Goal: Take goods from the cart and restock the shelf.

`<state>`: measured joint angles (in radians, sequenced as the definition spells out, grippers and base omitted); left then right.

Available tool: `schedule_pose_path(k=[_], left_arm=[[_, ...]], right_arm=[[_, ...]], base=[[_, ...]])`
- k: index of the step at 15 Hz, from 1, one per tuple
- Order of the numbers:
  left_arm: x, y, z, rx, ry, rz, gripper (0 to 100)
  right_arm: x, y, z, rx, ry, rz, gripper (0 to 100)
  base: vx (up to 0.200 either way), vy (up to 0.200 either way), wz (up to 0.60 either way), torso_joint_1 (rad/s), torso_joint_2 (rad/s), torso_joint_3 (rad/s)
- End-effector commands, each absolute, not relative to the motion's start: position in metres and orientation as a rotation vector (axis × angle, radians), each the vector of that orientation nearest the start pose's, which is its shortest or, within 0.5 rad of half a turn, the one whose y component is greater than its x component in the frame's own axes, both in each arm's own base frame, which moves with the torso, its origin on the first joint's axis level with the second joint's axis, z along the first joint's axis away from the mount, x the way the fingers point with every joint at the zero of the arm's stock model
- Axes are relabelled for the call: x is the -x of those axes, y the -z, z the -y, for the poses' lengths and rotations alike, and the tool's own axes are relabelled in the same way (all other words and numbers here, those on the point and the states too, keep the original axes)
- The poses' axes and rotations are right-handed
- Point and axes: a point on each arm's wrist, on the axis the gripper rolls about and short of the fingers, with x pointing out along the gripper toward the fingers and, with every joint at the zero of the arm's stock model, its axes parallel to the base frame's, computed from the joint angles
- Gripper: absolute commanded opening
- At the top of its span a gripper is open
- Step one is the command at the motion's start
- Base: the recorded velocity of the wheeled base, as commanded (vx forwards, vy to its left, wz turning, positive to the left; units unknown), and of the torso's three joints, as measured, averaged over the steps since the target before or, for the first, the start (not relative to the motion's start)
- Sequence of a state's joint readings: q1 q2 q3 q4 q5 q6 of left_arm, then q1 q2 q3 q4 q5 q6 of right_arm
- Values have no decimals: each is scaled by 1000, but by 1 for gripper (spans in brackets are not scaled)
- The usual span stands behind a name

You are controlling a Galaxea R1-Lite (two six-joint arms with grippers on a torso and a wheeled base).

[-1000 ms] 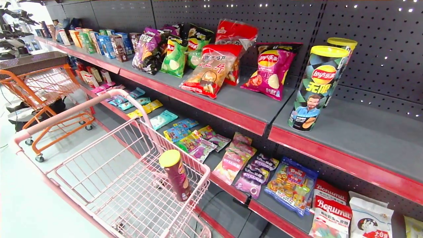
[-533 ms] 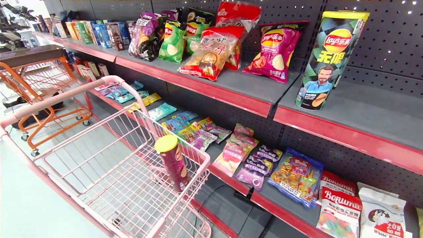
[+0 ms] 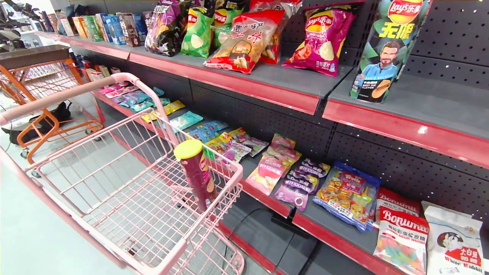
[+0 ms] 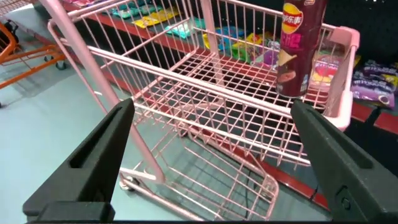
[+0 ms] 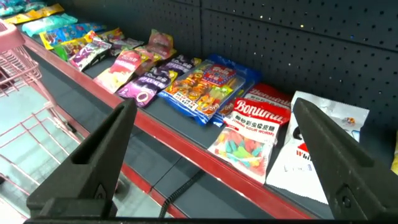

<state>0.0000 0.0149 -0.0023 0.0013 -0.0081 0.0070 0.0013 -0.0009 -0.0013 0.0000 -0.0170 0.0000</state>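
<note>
A pink wire cart [image 3: 68, 94] stands in front of the shelf, to the left. One maroon chips can [image 3: 196, 175] with a yellow lid stands upright in the cart's corner nearest the shelf. My left gripper [image 4: 211, 162] is open, facing the cart [image 4: 211, 43] from the aisle side, with the can [image 4: 298, 50] across the basket from it. My right gripper [image 5: 211, 162] is open over the lower shelf's red edge [image 5: 186, 146], holding nothing. The grey upper shelf [image 3: 267, 78] carries chip bags and a tall green-and-black chips can [image 3: 386, 49].
An orange cart [image 3: 42, 88] stands farther off at the left. Candy bags [image 3: 347, 194] lie flat along the lower shelf. Chip bags [image 3: 244, 38] lean at the upper shelf's back. Bare grey shelf lies right of the tall can. A black cable [image 3: 244, 233] runs on the floor.
The head camera has tilted down, so the shelves sit higher in the picture. The cart, the maroon can and the shelf goods keep their places.
</note>
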Motion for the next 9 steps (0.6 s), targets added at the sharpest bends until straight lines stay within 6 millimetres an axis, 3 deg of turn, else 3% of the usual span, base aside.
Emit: schedule_pose_path(k=[1,2,3,4,5,9], left_arm=[[22,-77,0,-9,-5,-8,100],[23,-81,0,-9,-11,11,100],[21,-145,0,45,-18,39,100],[7,-186,0,150,-18,26,100],[-6,-208,0,163,-20,6,100],[-60,-210,-1,71,-30,-163,100]], right_arm=[[23,-76,0,0,15,2,100],[23,-76,0,0,15,2,100],[23,-76,0,0,15,2,100],[23,-76,0,0,14,2,100],[23,-76,0,0,15,2,100],[23,-76,0,0,15,2,100]], base=[[0,0,0,0,0,0],[0,0,0,0,0,0],[0,0,0,0,0,0],[0,0,0,0,0,0],[0,0,0,0,0,0],[0,0,0,0,0,0]])
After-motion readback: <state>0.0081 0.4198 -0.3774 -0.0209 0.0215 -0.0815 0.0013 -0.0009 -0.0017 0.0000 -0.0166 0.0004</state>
